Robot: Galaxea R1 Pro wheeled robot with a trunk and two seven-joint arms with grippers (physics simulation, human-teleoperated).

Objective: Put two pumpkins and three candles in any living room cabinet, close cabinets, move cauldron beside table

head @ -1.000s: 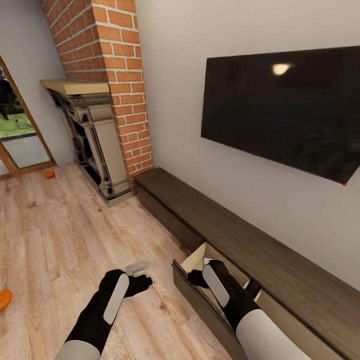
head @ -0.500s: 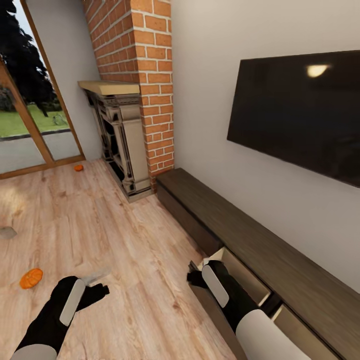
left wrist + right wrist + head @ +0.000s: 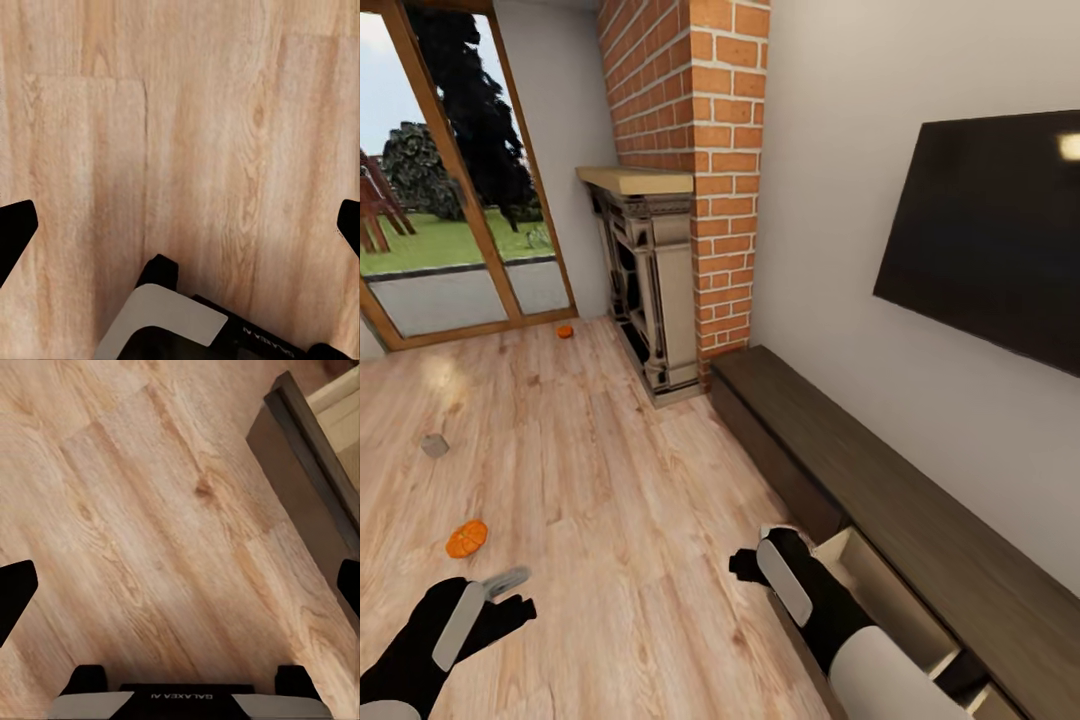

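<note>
Hovering low over the wood floor (image 3: 590,480), the left gripper (image 3: 510,597) was empty with its jaws spread wide; in the left wrist view only bare planks lay between the two fingertips (image 3: 16,229). The nearer pumpkin (image 3: 466,538) sat just beyond this gripper, a little toward the glass door (image 3: 470,230), so the left arm was judged the closer one for a pickup. A round thing, it offered no long axis to line up with. Farther from the gripper a grey-tan candle (image 3: 434,445) stood on the floor, and the second pumpkin (image 3: 565,331) lay well apart, near the fireplace (image 3: 650,280). Nothing stood between gripper and nearer pumpkin. The right gripper (image 3: 745,563), likewise spread and empty, hung beside the front of the open drawer (image 3: 880,600) of the cabinet (image 3: 840,450), under the television (image 3: 1000,240).
</note>
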